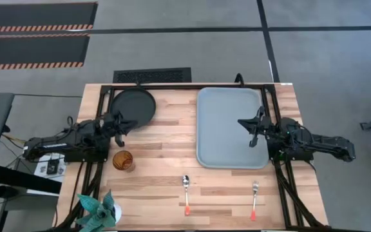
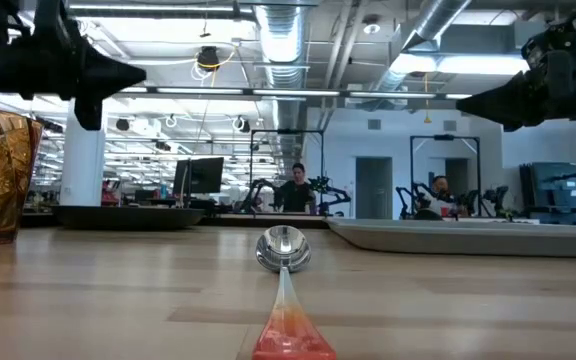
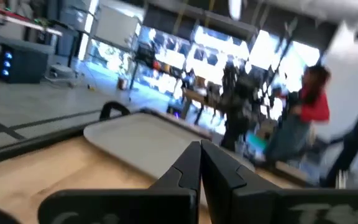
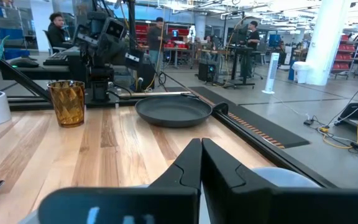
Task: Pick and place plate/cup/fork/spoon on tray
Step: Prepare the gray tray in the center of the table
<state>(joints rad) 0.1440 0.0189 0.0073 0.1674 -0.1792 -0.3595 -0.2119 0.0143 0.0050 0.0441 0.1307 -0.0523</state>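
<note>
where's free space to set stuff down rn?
The tray is bare, though the right gripper hovers over its right edge. Open wood lies between the plate and tray, and between the cup and spoon. Crowded: around the left gripper, between plate and cup.

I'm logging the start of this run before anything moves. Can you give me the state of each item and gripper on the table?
tray: empty, flat on the table
plate: empty, on the table, off the tray
cup: upright, on the table
spoon: lying flat, bowl toward the tray
fork: lying flat, tines toward the tray
left gripper: shut, holding nothing
right gripper: shut, holding nothing, over the tray
</note>
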